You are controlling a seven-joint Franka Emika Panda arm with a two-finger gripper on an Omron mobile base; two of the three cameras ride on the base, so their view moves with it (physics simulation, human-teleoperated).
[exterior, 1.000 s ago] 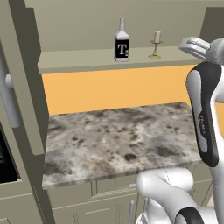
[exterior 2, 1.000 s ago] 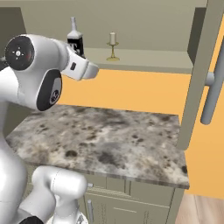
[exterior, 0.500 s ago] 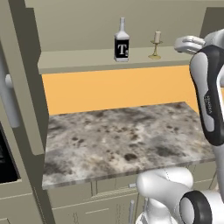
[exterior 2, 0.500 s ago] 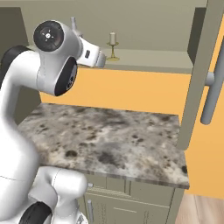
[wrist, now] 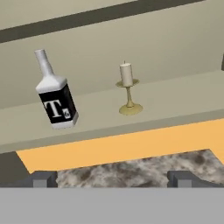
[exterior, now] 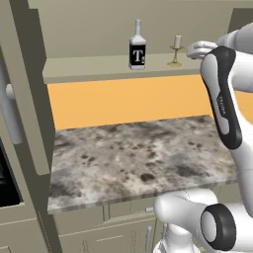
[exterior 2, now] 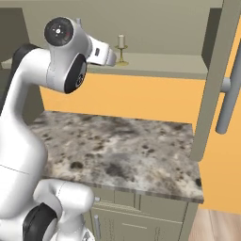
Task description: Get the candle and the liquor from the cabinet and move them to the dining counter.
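Your hand (wrist: 112, 178) is wide and holds nothing, facing the candle (wrist: 127, 89) mid-frame so you can grab it.

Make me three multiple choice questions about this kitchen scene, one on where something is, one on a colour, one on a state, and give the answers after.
1. Where does the candle stand?
A. on the cabinet shelf, beside the bottle
B. on the marble worktop
C. between the fingertips

2. What colour is the bottle's label?
A. red
B. black with a white T
C. plain white

3. How is the gripper?
A. shut on the candle
B. shut on the bottle
C. open, holding nothing

Answers: 1 A, the hand view shows both on the same shelf; 2 B, the T reads clearly on the dark label; 3 C, the fingertips sit wide apart with nothing between them.
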